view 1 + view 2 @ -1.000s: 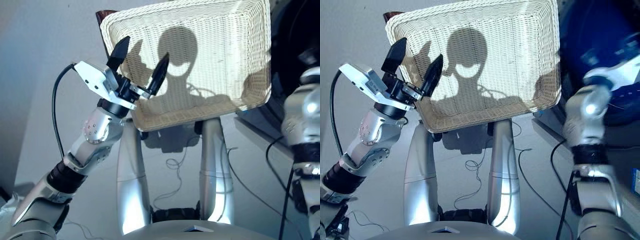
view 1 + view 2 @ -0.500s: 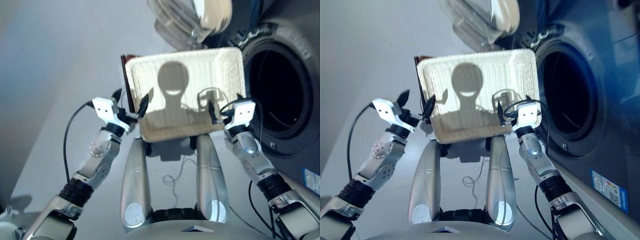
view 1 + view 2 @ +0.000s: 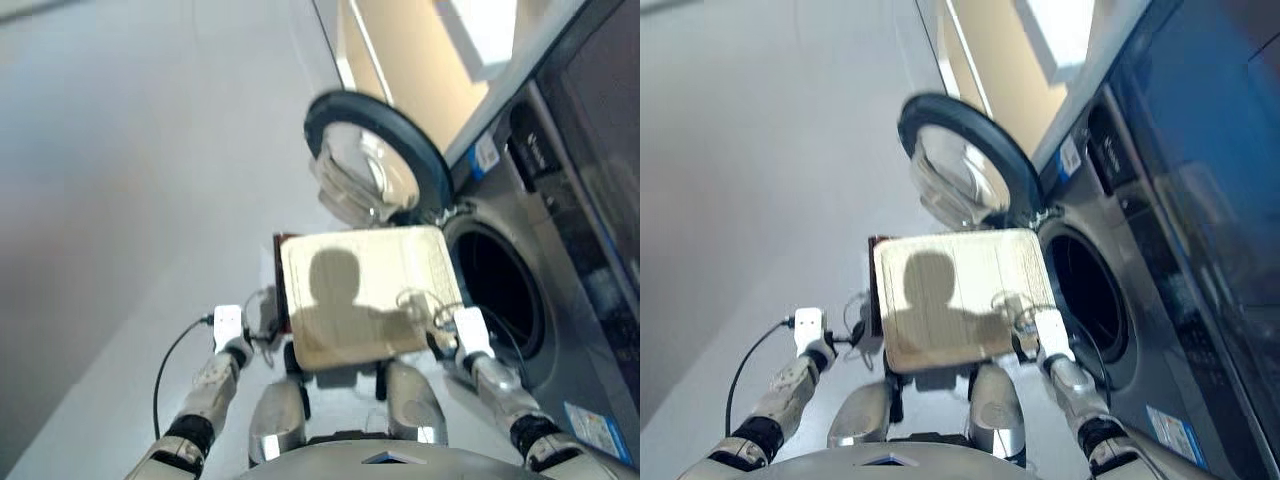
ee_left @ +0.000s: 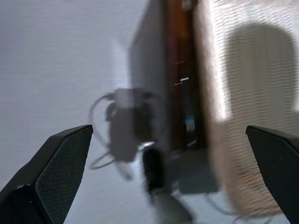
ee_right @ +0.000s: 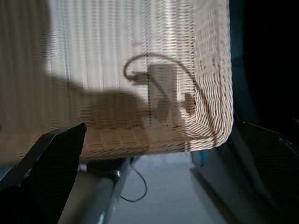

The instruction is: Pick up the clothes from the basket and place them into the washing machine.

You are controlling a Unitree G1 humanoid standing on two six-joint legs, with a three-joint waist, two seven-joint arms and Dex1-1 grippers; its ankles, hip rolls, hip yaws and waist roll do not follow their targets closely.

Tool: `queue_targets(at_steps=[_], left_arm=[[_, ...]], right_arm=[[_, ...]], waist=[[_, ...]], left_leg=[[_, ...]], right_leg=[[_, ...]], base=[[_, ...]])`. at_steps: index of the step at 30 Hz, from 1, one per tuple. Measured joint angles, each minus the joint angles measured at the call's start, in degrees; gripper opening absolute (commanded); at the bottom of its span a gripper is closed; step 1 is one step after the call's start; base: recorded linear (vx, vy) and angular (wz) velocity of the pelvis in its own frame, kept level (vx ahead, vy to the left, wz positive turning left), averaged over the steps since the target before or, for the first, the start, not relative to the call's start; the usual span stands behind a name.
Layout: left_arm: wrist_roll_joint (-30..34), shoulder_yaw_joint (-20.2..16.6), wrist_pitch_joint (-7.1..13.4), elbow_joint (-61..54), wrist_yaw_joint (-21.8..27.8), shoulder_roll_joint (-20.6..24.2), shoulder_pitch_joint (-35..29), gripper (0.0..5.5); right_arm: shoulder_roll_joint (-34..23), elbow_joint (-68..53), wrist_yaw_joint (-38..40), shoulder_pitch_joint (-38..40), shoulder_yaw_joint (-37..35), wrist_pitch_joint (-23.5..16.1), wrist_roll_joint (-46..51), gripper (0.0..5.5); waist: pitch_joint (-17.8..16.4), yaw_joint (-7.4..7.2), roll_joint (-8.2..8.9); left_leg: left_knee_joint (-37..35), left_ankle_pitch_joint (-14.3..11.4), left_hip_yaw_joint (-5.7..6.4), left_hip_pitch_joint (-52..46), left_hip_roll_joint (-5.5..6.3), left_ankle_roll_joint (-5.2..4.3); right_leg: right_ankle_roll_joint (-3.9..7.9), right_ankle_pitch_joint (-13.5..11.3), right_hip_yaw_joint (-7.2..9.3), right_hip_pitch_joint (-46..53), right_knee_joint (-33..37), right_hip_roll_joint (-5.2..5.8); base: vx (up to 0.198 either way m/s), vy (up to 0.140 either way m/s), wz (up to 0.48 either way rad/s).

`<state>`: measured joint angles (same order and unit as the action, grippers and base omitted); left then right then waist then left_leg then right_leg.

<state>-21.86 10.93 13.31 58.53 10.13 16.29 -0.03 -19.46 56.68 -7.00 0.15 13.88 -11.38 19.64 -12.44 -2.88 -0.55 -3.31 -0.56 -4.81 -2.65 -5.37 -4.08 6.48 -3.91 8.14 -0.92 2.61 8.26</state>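
- Clothes are nowhere to be seen: the basket point(image 3: 365, 295) shows only bare weave crossed by shadow, and no garment hangs from either gripper.
- Judged from that, the loading step looks finished or nearly so; whether the garments lie in the drum cannot be told, since the drum hole point(image 3: 497, 292) is dark inside.
- With no cloth in view, its direction and long axis cannot be given.
- Basket sits in front of the robot, between its two arms, long axis running left to right, the far end toward the open door point(image 3: 375, 160) and the right rim just beside the drum hole.
- A dark brown edge point(image 4: 180, 74) shows along the basket's left side; what it belongs to is unclear.
- Left gripper point(image 4: 170, 172) hangs just left of the basket, over the floor point(image 3: 120, 200), its fingers point(image 4: 56, 158) spread wide with nothing between them.
- Right gripper point(image 5: 163, 182) hangs at the basket's near right corner, between basket and washing machine point(image 3: 520, 250), fingers likewise wide apart and empty.
- Next move, as a judgement: check the basket and the drum for any leftover garment; if all three are inside, the arms can draw back, and the door, swung open at the far left of the hole, is free to be shut.
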Motion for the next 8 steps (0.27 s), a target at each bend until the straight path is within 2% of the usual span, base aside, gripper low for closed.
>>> queue_targets(at_steps=[2,5,8], left_arm=[[2.2,-2.0,-0.1,3.6,-0.6,-0.4,1.2,5.5],[5.1,-3.3,-0.3,6.3,-1.2,-0.6,2.9,5.5],[8.6,-4.5,-1.2,8.9,-1.7,-1.2,4.1,5.5]], right_arm=[[0.6,3.5,-0.8,0.8,-0.8,0.6,0.6,5.5],[0.8,5.3,-1.3,2.7,-2.6,1.2,1.2,5.5],[1.0,6.8,-1.5,4.4,-3.6,2.1,1.4,5.5]], waist=[[2.6,0.02,-0.34],[4.3,0.02,-0.69],[6.2,0.01,-0.63]], left_leg=[[-0.9,0.0,0.04,-1.3,0.01,0.0],[-1.4,0.0,0.11,-2.7,-0.13,-0.03],[-1.4,0.0,0.08,-3.5,-0.15,-0.05]], right_leg=[[0.07,-0.6,0.29,2.0,2.0,-0.14],[0.08,-0.6,0.55,3.4,2.3,-0.31],[0.11,-0.6,0.59,4.2,2.3,-0.35]], base=[[0.103,0.003,0.025],[0.09,0.003,0.03],[0.022,0.001,0.003]])
